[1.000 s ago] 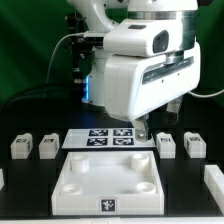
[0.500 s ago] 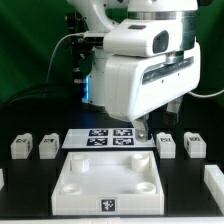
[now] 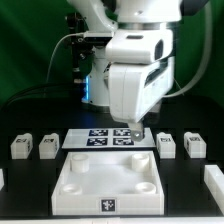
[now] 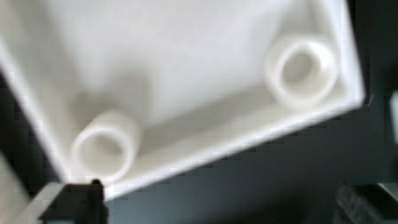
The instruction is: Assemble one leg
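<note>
Four legs stand in a row beside the tray: two at the exterior view's left [image 3: 20, 146] [image 3: 47, 146] and two at its right [image 3: 167, 144] [image 3: 194, 144]. Each is a small white block with a black tag. The large white tray-like piece [image 3: 108, 180] with corner sockets lies in front. My gripper [image 3: 137, 130] hangs over the dark table, by the tray's far right corner. In the wrist view the gripper [image 4: 222, 205] is open and empty, its dark fingers [image 4: 75, 200] far apart, with the tray's edge and two sockets [image 4: 302, 70] ahead.
Two more white parts show partly at the frame edges, one at the exterior view's left [image 3: 2, 178] and one at its right [image 3: 214, 180]. Cables and the arm's base stand behind the marker board against a green backdrop.
The arm's wrist has swung toward the exterior view's left and turned, so its white body looks narrower. The fingertips have moved a little to the left over the dark table. No part has moved.
</note>
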